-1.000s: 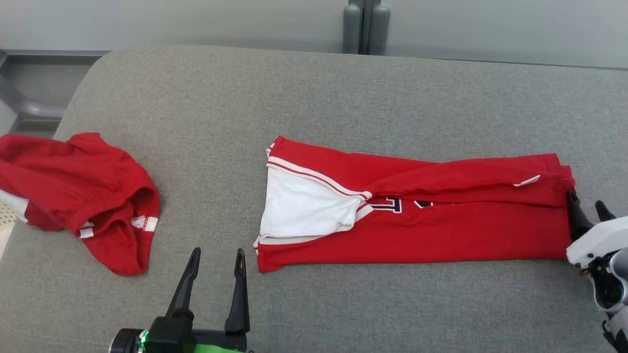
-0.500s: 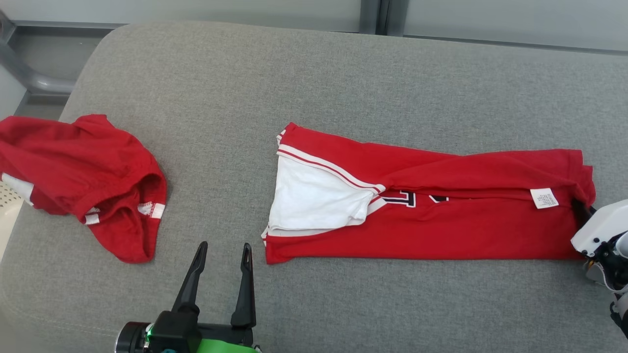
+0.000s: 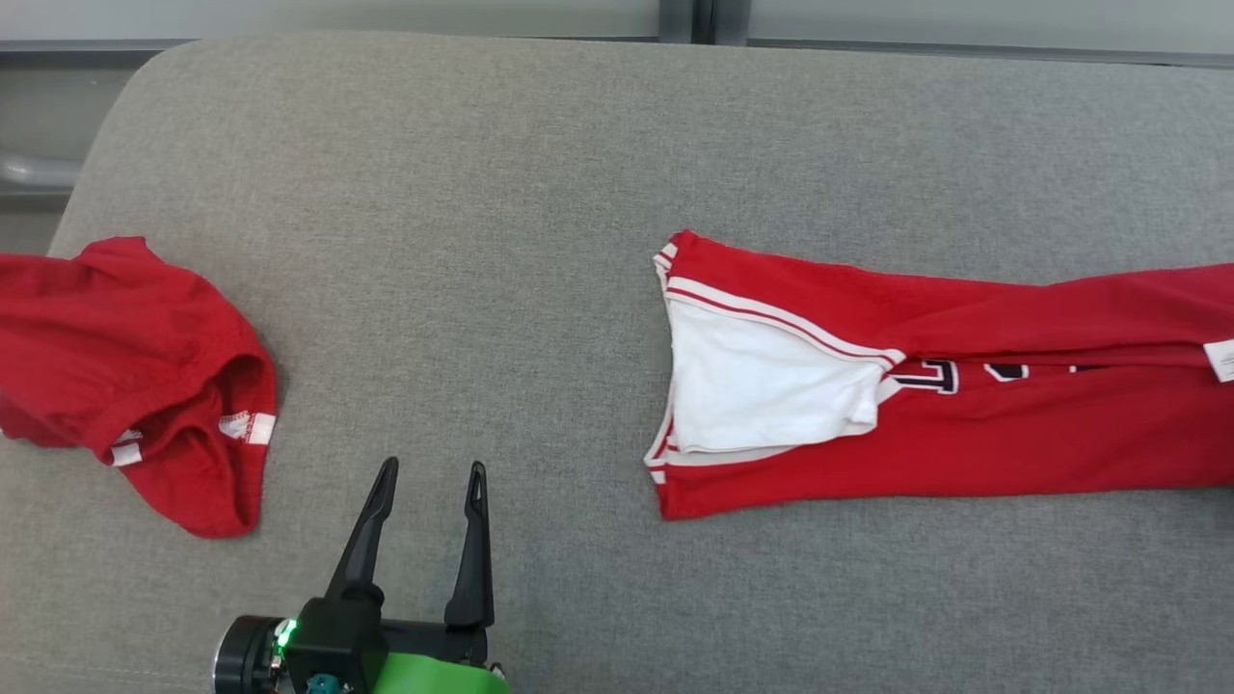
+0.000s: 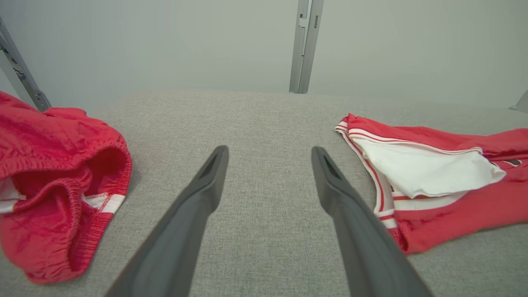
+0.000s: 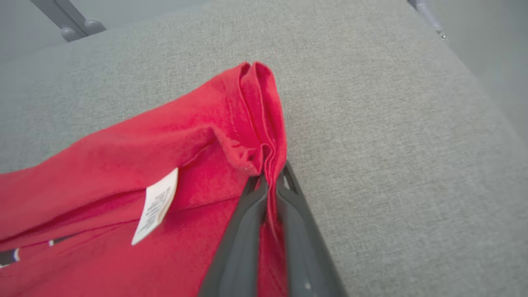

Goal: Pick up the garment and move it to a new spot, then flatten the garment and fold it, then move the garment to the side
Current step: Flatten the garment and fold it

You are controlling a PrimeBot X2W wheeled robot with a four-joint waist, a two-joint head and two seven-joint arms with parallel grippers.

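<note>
Right pincer (image 5: 269,175) is closed on the jersey (image 5: 123,165). My right wrist view shows its two dark fingers pressed together with a folded edge of red cloth nipped between them. The cloth stands up in a ridge just past the tips, and a white label (image 5: 156,208) hangs from the jersey a little to the left of the grip.

From the head view, the jersey (image 3: 964,453) lies on the right half of the grey table (image 3: 482,193). It is folded into a long band running left to right and goes off the right edge of that view. Its left end shows a white panel (image 3: 762,386) edged with red and white stripes. Dark letters (image 3: 930,374) peek out from under a fold along the middle, and I can't read them. The label (image 3: 1220,360) sits at the very right of that view.

My left pincer (image 3: 431,467) is open, with its fingers spread wide and nothing between them. It sits over bare table at the near edge and points toward the far side. It is apart from the jersey on its right, and the left wrist view shows the same gap (image 4: 269,150).

Red shorts (image 3: 145,386) lie crumpled at the left of the table, well apart from the jersey. Their elastic waistband gapes toward the near side.
</note>
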